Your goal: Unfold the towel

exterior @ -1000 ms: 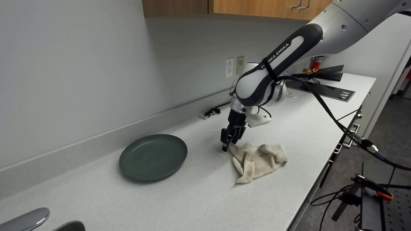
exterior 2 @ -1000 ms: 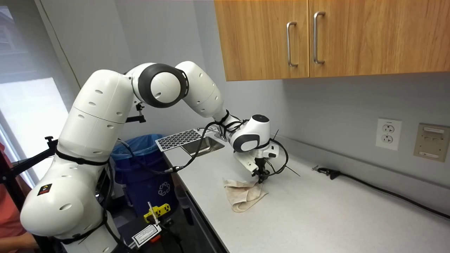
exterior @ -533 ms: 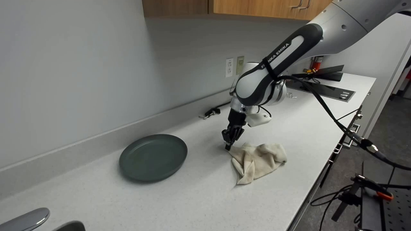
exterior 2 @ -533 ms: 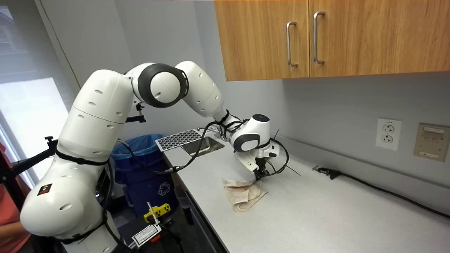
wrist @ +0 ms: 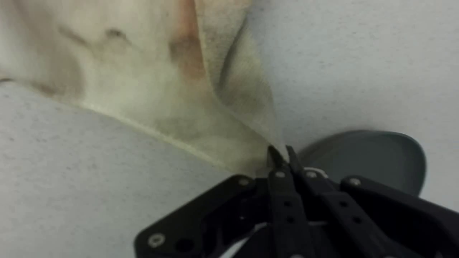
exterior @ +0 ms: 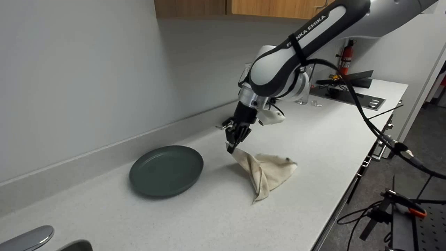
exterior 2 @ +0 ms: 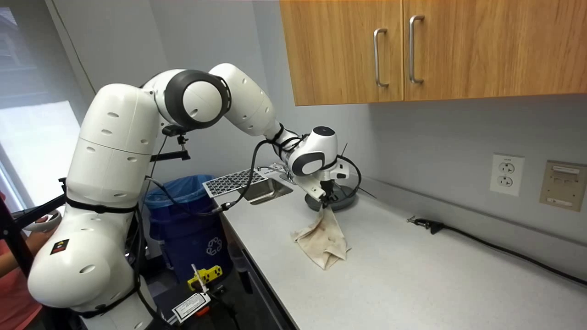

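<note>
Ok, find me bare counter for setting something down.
A wide bare patch of counter lies between the towel and black cord; another, between the towel and sink. Crowded: around the gripper, shut on a towel corner near the plate.

A: where're your cams?

B: exterior views face roughly opposite ways down my counter (exterior: 209, 216), both catching the towel (exterior: 271, 171). in an exterior view I face the fire extinguisher (exterior: 346, 57), in an exterior view the sink (exterior 2: 266, 191). wrist view's close, aimed down past my gripper (wrist: 283, 154).

Cropped towel (wrist: 154, 86) in wrist view, plate (wrist: 380, 161) partly hidden
</note>
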`<state>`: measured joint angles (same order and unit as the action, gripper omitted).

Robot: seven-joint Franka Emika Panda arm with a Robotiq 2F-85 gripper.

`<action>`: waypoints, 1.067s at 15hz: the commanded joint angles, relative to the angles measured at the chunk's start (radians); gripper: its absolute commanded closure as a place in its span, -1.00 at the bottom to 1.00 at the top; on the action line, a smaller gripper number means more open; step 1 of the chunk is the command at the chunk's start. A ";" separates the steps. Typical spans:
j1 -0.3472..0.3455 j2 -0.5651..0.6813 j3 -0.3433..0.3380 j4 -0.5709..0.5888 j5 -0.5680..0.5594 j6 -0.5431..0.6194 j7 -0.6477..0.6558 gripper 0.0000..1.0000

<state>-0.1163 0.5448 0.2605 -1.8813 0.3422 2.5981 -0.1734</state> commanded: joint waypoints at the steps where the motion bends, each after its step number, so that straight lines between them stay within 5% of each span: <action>1: 0.020 -0.105 0.059 -0.052 0.059 0.014 -0.057 0.99; 10: 0.061 -0.223 0.192 -0.082 0.215 0.013 -0.257 0.99; 16: 0.061 -0.221 0.116 -0.128 0.214 0.118 -0.252 0.99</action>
<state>-0.0516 0.3387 0.4279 -1.9598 0.5371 2.6605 -0.4108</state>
